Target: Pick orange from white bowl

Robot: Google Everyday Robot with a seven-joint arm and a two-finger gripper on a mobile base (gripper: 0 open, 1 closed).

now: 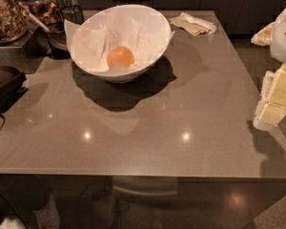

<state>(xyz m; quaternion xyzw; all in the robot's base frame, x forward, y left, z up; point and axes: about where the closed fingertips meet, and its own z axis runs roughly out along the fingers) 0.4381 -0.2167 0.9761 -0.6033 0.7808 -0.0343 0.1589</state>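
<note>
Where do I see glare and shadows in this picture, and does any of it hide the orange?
Camera view: two bright light reflections lie on the glossy table, toward its front; the white bowl throws a dark shadow toward the camera; the orange inside is clearly lit; the gripper, at the right edge, darkens the table beneath it.

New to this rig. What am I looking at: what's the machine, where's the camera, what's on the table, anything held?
One picture, from a single camera looking down on a grey table; its mount is not on record. The white-and-cream shape at the right edge is the robot's arm with its gripper, beside the table. On the table stands a white bowl lined with paper, with the orange lying inside it, so it is not held. Behind the bowl lies a crumpled napkin; jars stand at far left.
</note>
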